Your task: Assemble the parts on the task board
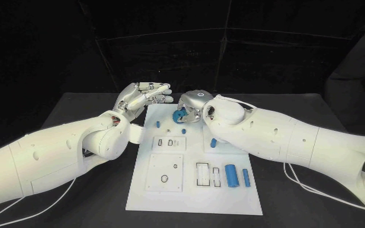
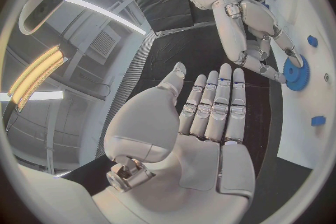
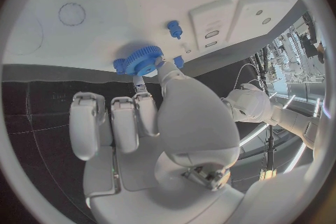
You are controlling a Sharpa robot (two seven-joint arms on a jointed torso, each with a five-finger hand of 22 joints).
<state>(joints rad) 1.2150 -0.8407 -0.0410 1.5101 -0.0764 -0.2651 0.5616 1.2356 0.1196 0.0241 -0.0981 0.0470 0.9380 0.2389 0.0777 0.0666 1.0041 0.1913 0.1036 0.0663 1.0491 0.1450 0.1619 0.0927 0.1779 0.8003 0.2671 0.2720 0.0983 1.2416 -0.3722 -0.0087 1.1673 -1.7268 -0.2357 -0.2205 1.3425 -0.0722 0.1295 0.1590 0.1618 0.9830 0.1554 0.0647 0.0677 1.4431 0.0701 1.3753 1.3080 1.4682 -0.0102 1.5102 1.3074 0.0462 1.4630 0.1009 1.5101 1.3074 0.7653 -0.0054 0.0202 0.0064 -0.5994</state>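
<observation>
The right hand [image 1: 194,105] pinches a blue gear [image 1: 181,115] at the board's [image 1: 152,196] 12 o'clock edge, over the white plate. The left hand [image 1: 143,97] hovers at 11 o'clock, released, fingers straight. Two blue cylinders [image 1: 230,176] lie at 4 o'clock

The left hand [image 1: 144,96] is hovering flat and empty, its fingers [image 2: 218,102] lying straight and close together, thumb apart. The right hand [image 1: 192,105] is reaching down, thumb and a fingertip [image 3: 140,85] pinching a gear [image 3: 139,60], the other fingers curling loosely. Both arms are angling inward.
</observation>
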